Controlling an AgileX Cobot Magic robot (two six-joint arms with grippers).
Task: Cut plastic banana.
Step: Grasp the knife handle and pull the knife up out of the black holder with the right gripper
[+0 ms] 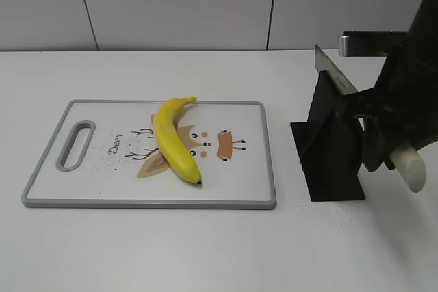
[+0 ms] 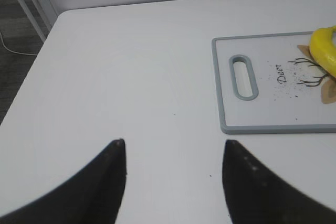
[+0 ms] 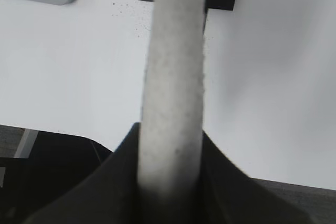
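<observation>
The plastic banana (image 1: pixel 174 140) is yellow and curved. It lies on the grey-rimmed cutting board (image 1: pixel 137 204), stem toward the back and dark tip toward the front; its end also shows in the left wrist view (image 2: pixel 324 51). My right gripper (image 1: pixel 376 152) (image 3: pixel 170 135) is shut on the white handle (image 1: pixel 411 166) (image 3: pixel 173 66) of a knife. The knife's blade (image 1: pixel 333 72) rests in a black stand (image 1: pixel 332 152), right of the board. My left gripper (image 2: pixel 174 142) is open and empty above the bare table, left of the board (image 2: pixel 273 128). It is out of the exterior view.
The board has a handle slot (image 1: pixel 75 145) at its left end and a deer print. A silver and black part (image 1: pixel 363 42) juts out behind the knife stand. The table's left edge (image 2: pixel 31 72) is near my left gripper.
</observation>
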